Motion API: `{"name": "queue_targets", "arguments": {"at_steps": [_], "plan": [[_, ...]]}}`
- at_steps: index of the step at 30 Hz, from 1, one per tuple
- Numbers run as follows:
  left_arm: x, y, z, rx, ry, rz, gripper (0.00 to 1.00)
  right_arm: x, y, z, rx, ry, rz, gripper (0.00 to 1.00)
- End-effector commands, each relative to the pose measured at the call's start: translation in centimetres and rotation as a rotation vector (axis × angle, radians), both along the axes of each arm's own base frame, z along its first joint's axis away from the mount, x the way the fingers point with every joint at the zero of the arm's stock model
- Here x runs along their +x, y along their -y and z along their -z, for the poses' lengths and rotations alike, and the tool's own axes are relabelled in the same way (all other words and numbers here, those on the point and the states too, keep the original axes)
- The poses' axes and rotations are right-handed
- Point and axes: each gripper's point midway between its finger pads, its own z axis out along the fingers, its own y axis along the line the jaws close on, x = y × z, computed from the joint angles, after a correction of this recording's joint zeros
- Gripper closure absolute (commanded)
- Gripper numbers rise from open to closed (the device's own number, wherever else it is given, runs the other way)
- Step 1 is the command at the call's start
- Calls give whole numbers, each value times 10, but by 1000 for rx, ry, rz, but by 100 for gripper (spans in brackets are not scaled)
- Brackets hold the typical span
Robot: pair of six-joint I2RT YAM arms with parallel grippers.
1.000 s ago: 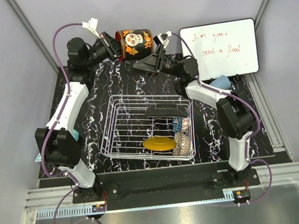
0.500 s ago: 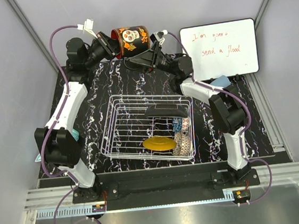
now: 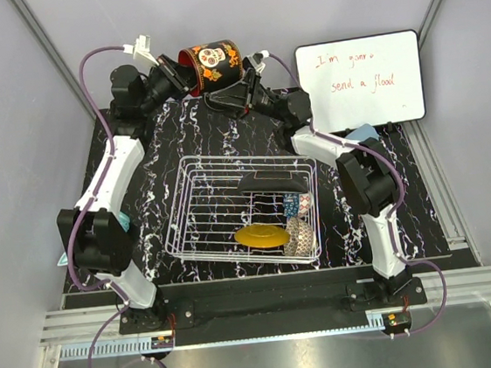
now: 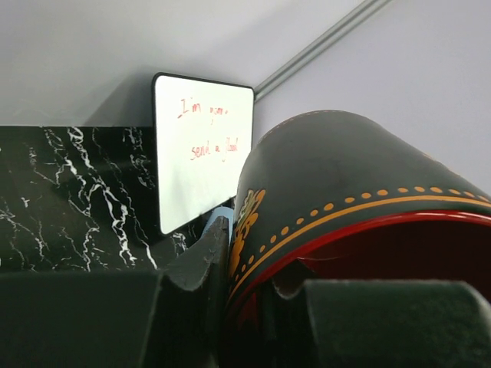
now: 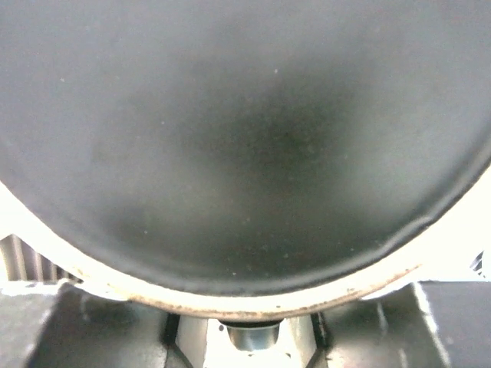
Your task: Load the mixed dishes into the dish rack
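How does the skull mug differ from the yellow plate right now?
The skull mug hangs in the air, tipped sideways in the left tool; the yellow plate sits inside the dish rack. The mug is black with orange decoration and a red inside; the plate is yellow. Both are dishes for the rack.

Whiteboard [image 3: 359,80]: white panel in a black frame, upright at the far right of the worktop; two lines of red handwriting.
Worktop [image 3: 171,148]: black surface with white marble veining.
Teal item [image 3: 125,221]: small sliver near the left edge of the worktop, largely hidden; shape cannot be told.
Walls [image 3: 11,129]: plain pale grey panels on three sides, metal strips in the far corners.
Front rail [image 3: 259,310]: ribbed metal strip along the near edge.
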Motion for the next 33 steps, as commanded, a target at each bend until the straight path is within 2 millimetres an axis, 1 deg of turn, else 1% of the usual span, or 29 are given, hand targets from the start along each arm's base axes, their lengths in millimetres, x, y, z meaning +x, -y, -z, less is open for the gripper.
{"name": "queue_targets", "arguments": {"at_steps": [1,3,4,7,9,11,12,14,15,16,17,19,20,21,22,23,24,25,26,27,28,29,30,31,32,33], "plan": [[-44,60,35,74,-27,267,100,-63,9,-60,157,252,-103,53],[-44,62,41,81,-37,275,100,-64,8,-59,147,253,-115,53],[-45,64,41,86,-26,281,100,-65,9,-60,146,255,-118,53],[-46,69,40,91,-20,290,100,-65,8,-58,141,248,-120,60],[-50,74,43,100,-22,304,100,-66,8,-58,136,246,-125,70],[-53,81,47,106,-23,323,100,-66,7,-56,126,245,-131,86],[-53,83,50,110,-25,326,100,-66,7,-55,118,238,-131,100],[-54,86,54,132,-28,338,100,-69,7,-55,107,252,-131,100],[-53,86,55,144,-24,341,96,-68,7,-52,93,247,-129,100],[-53,85,56,173,0,347,79,-70,7,-50,77,253,-130,100],[-51,81,57,194,-15,343,72,-73,10,-55,72,280,-117,100],[-50,74,59,223,1,346,69,-75,12,-49,39,283,-116,100],[-50,66,58,233,-5,341,61,-77,17,-54,37,314,-97,100],[-51,62,58,246,-2,340,48,-77,16,-47,9,303,-94,100],[-50,57,60,280,23,333,39,-77,16,-44,-9,336,-77,100],[-53,49,60,292,21,324,35,-83,19,-50,-20,363,-69,100],[-54,45,61,299,25,322,33,-81,16,-40,-73,338,-78,100],[-58,40,57,315,48,317,28,-82,16,-37,-93,343,-70,100],[-61,33,63,328,34,317,23,-85,17,-41,-102,394,-41,100],[-65,30,65,339,38,321,11,-80,17,-34,-139,365,-34,100],[-73,27,60,358,80,331,6,-78,18,-33,-149,392,-14,100],[-77,21,66,364,68,336,1,-79,20,-36,-153,398,-7,100],[-84,19,65,369,92,365,1,-76,22,-36,-159,398,-1,100],[-91,14,61,378,108,366,1,-73,26,-38,-161,398,7,100],[-94,3,69,385,77,361,1,-70,29,-39,-161,398,14,100],[-101,-1,69,381,90,387,1,-68,32,-40,-163,399,16,100]]}}
